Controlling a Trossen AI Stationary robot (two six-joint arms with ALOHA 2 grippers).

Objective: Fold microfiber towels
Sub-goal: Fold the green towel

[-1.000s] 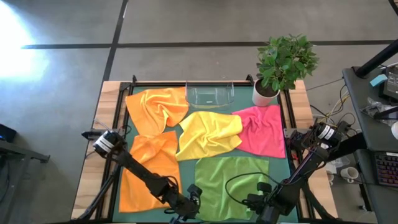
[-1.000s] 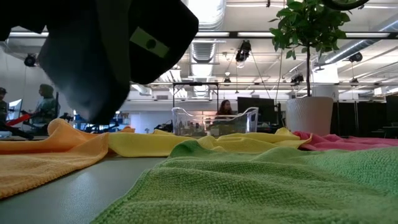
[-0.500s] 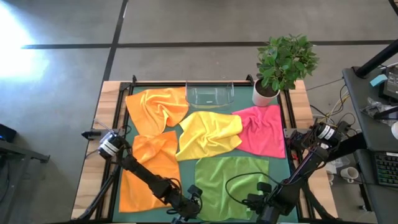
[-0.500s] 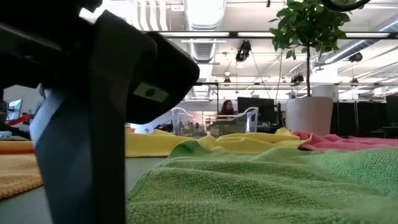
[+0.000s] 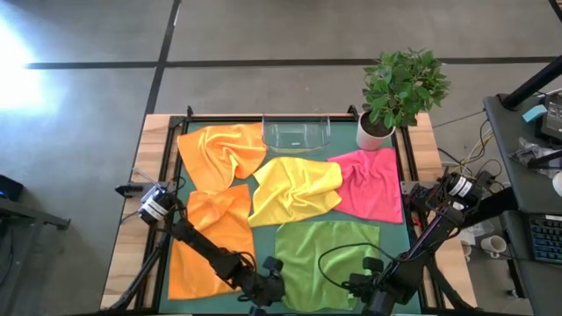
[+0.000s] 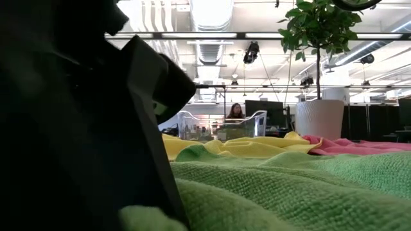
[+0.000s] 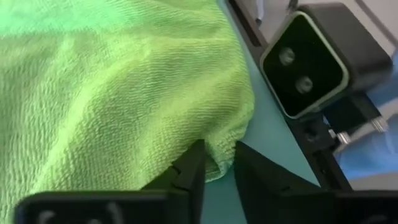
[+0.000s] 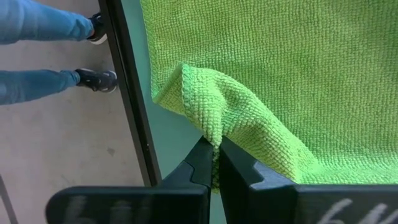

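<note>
Counter [image 5: 413,233] first: your teal mat carries five cloths, and none of them has shifted since the earlier overhead frame. What has changed is your left arm, which has come down toward the table, so its dark bulk now fills the left half of the low view where orange cloth showed a second ago.

The lime green towel [image 5: 327,263] lies flat along the near edge, looped and nubbly. Beside it on your left sits one orange towel [image 5: 211,241]; a second orange towel [image 5: 219,151] lies rumpled at the far left. The yellow towel [image 5: 296,189] is creased in the middle, and the hot pink towel [image 5: 373,183] lies to its right.

Your right pincer [image 8: 216,163] is clamped on a raised fold at the green towel's near right corner. Your left pincer [image 7: 217,165] straddles the near left corner with a narrow gap between its fingers; you cannot tell whether it grips yet.

Behind stand a clear plastic tray [image 5: 296,133] and a potted plant [image 5: 399,88].
</note>
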